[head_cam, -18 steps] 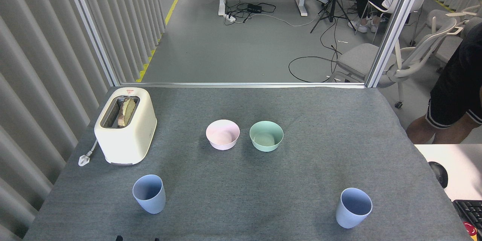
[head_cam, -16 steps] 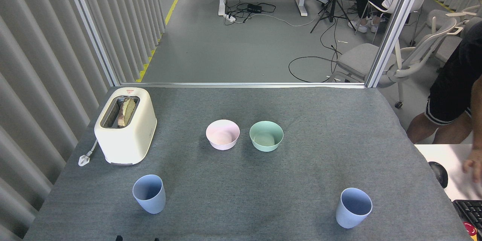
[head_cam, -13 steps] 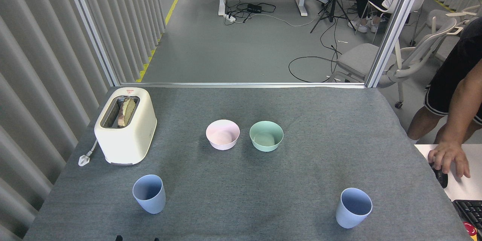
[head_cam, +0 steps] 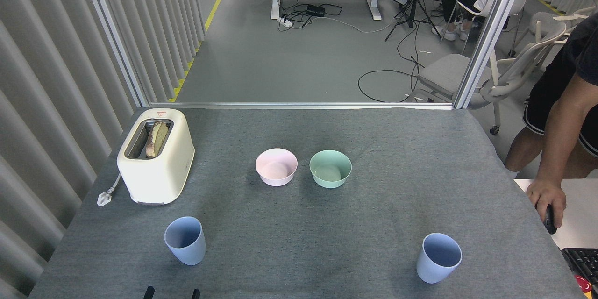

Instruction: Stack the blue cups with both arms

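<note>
**Stacking not yet begun**

Both blue cups are standing upright and well apart, the left cup (head_cam: 185, 246) near the toaster (head_cam: 155, 155), the right cup (head_cam: 438, 258) near right. The grippers are hardly showing; I cannot tell their state.

two pale-blue cups stand upright, mouths open, on the grey cloth near its front edge, well apart from each other. the left cup (head_cam: 185, 240) sits in front of the toaster's corner. the right cup (head_cam: 439, 258) sits toward the other side. both are plain, handleless, matte, narrowing toward the base, and look empty.
</note>
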